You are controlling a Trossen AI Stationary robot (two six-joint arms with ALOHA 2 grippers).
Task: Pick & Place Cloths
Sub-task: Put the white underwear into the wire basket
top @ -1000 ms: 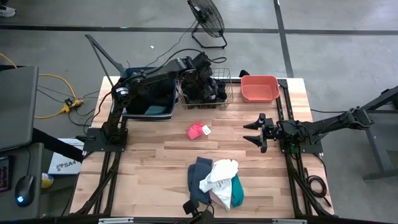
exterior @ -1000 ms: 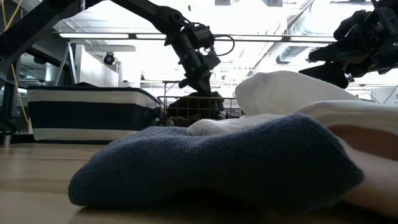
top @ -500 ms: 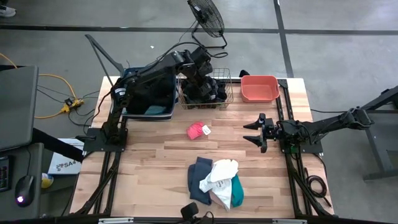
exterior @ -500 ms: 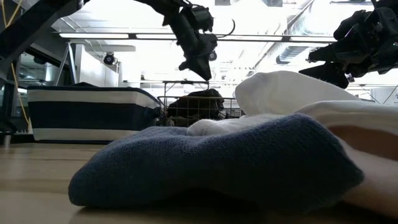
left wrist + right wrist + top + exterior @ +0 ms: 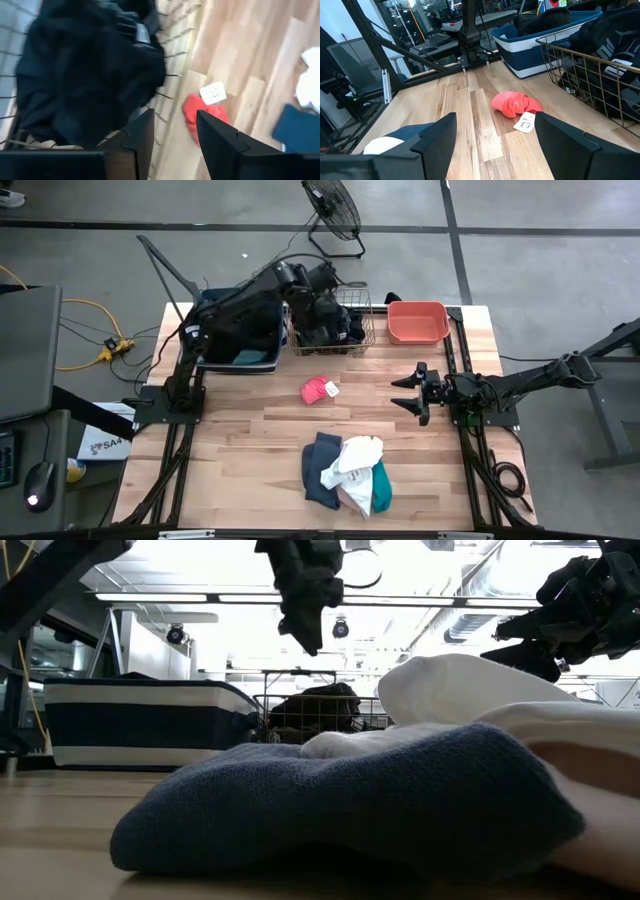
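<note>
Black cloths [image 5: 325, 325] fill the wire basket [image 5: 364, 332] at the table's far side. My left gripper [image 5: 315, 305] hangs above that heap [image 5: 85, 70], open [image 5: 172, 132] and pointing steeply down, with nothing between its fingers. A bright pink cloth [image 5: 316, 390] with a white tag lies on the table just in front of the basket. Near the front edge, a heap of slate grey-blue [image 5: 318, 470], white [image 5: 355, 460] and teal [image 5: 381, 488] cloths lies on the wood. My right gripper [image 5: 408, 393] waits open at the table's right, pointing level toward the left.
A navy-and-white tub [image 5: 240, 345] stands left of the basket and a coral tub [image 5: 417, 321] right of it. A floor fan [image 5: 332, 210] stands beyond the far edge. Bare wood lies between the pink cloth and the front heap.
My left gripper has risen from the black cloths in the basket and gone a little toward the table's left edge, tipping more steeply down. The black cloths stay in the basket.
</note>
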